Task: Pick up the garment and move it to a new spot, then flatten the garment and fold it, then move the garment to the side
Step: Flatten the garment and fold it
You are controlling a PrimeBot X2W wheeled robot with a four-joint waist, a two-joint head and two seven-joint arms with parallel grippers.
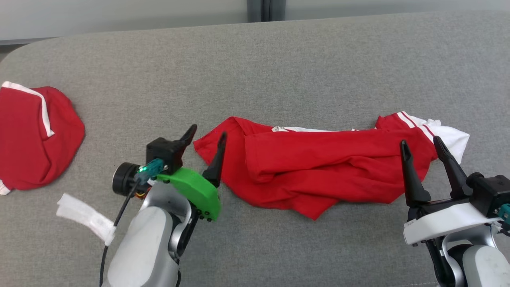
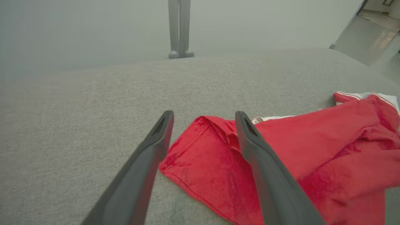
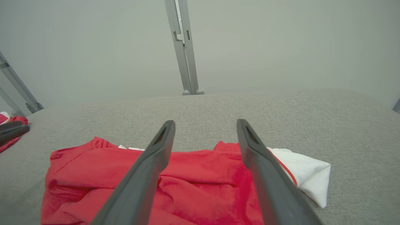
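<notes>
A red garment (image 1: 318,167) with white trim lies crumpled across the middle of the grey padded surface (image 1: 279,71). Its white sleeve end (image 1: 450,137) points right. My left gripper (image 1: 208,130) is open at the garment's left corner. In the left wrist view that gripper (image 2: 203,113) has one finger over bare surface and the other over the red cloth (image 2: 312,150). My right gripper (image 1: 419,140) is open over the garment's right end. In the right wrist view its fingers (image 3: 205,122) frame the red cloth (image 3: 200,181) beside the white sleeve (image 3: 312,178). Neither gripper holds anything.
A second red garment (image 1: 32,135) with a white stripe lies bunched at the far left of the surface. A white strip (image 1: 85,217) hangs by my left arm's cable. A metal post (image 1: 266,10) stands behind the far edge. Bare grey surface stretches beyond the garment.
</notes>
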